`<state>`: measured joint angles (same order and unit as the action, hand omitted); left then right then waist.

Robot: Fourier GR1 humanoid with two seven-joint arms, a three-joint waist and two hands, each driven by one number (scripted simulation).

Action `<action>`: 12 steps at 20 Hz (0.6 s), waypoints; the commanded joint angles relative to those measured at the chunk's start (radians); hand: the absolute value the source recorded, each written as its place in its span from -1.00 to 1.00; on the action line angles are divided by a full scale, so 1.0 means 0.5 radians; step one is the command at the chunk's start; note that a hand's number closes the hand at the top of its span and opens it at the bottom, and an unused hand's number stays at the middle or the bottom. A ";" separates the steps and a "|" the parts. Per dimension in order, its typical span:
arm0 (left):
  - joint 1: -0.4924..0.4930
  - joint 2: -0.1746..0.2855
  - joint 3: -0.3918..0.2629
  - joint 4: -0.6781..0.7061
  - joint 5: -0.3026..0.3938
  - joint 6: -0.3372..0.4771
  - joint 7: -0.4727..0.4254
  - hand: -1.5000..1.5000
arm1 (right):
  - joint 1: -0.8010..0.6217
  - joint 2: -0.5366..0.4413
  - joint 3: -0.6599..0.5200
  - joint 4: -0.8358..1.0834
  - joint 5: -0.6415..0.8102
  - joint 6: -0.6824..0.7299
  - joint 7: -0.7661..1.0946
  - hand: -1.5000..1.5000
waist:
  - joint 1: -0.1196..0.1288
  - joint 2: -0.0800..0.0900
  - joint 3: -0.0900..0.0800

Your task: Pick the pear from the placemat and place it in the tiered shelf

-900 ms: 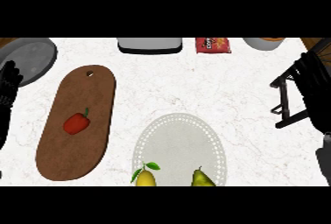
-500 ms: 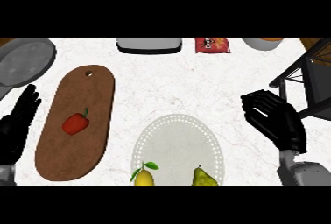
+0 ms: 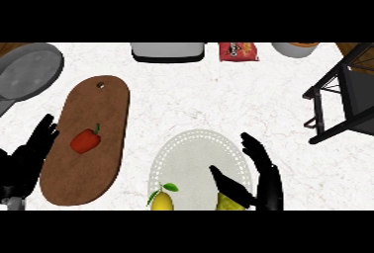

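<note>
- Where the counter reaches its far left corner lies a grey pan (image 3: 29,69); nearer, the left hand (image 3: 29,158) shows at the left edge, fingers straight and open.
- Right of it, a cutting board (image 3: 95,108) carries a red pepper (image 3: 85,141).
- A round placemat (image 3: 194,153) holds a lemon (image 3: 162,201) at its near edge and, just right of it, the pear (image 3: 228,204).
- The right hand (image 3: 257,180) is spread open over the pear, thumb across its top, gripping nothing.
- The tiered shelf (image 3: 354,99) stands at the right edge, well apart from the pear.
- Half a second ago the right hand was beside the shelf; it has come left and nearer, onto the placemat. Pear and lemon have not moved.
</note>
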<state>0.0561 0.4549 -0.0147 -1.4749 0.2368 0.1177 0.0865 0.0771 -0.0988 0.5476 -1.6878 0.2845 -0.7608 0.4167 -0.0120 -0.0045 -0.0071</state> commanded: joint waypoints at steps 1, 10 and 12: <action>0.009 0.004 0.021 0.064 0.021 -0.049 -0.021 0.00 | 0.090 -0.029 0.233 -0.061 0.533 -0.133 0.482 -1.00 | -0.003 -0.003 -0.002; 0.008 -0.020 0.006 0.056 0.011 -0.062 -0.045 0.00 | -0.058 -0.310 0.296 -0.366 0.907 0.891 1.457 -1.00 | 0.026 0.003 -0.005; -0.014 0.006 0.036 0.089 0.024 -0.089 -0.064 0.00 | -0.074 -0.311 0.426 -0.381 0.838 1.137 1.577 -1.00 | 0.045 0.010 -0.004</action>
<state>0.0566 0.4534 -0.0038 -1.4484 0.2486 0.0862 0.0723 0.0772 -0.2326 0.7012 -1.8266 0.6962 -0.4096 1.0179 -0.0017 -0.0038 -0.0097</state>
